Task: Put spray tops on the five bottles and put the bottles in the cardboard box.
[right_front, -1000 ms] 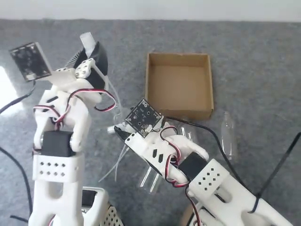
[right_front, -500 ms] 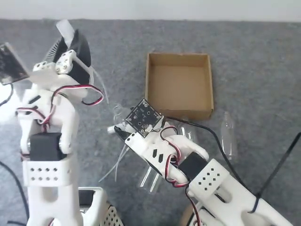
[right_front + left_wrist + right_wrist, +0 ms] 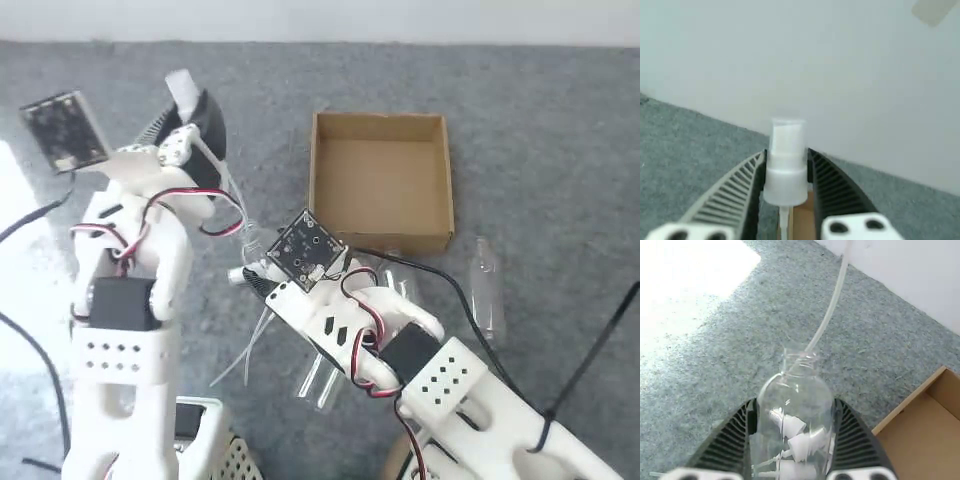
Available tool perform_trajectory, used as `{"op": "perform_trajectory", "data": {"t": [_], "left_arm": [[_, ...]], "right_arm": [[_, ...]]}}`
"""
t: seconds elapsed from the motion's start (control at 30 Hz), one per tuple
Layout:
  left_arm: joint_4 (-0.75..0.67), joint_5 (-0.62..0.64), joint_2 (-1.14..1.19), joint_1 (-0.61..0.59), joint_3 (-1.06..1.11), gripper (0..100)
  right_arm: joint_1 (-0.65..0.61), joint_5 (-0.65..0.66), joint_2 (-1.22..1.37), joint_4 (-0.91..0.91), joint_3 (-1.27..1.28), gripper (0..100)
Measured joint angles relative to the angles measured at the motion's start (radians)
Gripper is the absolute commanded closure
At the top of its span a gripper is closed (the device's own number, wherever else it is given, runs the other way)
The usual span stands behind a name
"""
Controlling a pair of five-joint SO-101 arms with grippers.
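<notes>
Clear plastic bottle [image 3: 796, 390], gripped by the right gripper [image 3: 794, 412], is held mid-table [image 3: 540, 130], off the cardboard box's [image 3: 380, 185] near left corner. A white spray top [image 3: 786, 165], clamped in the left gripper [image 3: 190, 105], hangs toward the far left corner, its tube [image 3: 832, 305] running through the bottle's mouth to the shoulder.

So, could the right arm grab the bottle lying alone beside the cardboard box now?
Probably not yet: the right gripper is shut on another bottle, so it has no free grip. The lone bottle itself lies uncovered on the carpet.

Clear glossy plastic bottle [image 3: 795, 415], matt cardboard box [image 3: 380, 180]
</notes>
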Motion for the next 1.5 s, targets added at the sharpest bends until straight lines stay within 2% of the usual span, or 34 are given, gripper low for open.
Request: {"op": "perform_trajectory", "data": {"t": [0.1, 0.2, 0.33, 0.5, 0.67, 0.87, 1.23, 1.5], "left_arm": [[0.015, -0.002, 0.0, 0.026, 0.031, 99], [0.091, -0.028, -0.002, 0.071, 0.031, 99], [0.195, -0.103, -0.002, 0.132, 0.031, 99], [0.259, -0.18, -0.002, 0.18, 0.032, 99], [0.265, -0.253, -0.002, 0.227, 0.097, 99], [0.256, -0.264, -0.008, 0.222, 0.144, 99], [0.229, -0.295, -0.023, 0.206, 0.193, 99], [0.226, -0.301, -0.025, 0.206, 0.178, 99]], "right_arm": [[0.0, 0.0, 0.0, 0.0, 0.0, 99.4], [0.044, 0.0, 0.0, 0.0, 0.0, 99.3], [0.112, -0.063, 0.0, -0.018, 0.0, 99.3], [0.121, -0.097, 0.0, -0.037, 0.021, 99.3], [0.124, -0.101, 0.0, -0.163, 0.098, 99.3], [0.124, -0.103, 0.002, -0.273, 0.17, 99.3], [0.123, -0.103, 0.003, -0.336, 0.207, 99.3], [0.167, -0.101, 0.005, -0.578, 0.304, 99.3]]}}
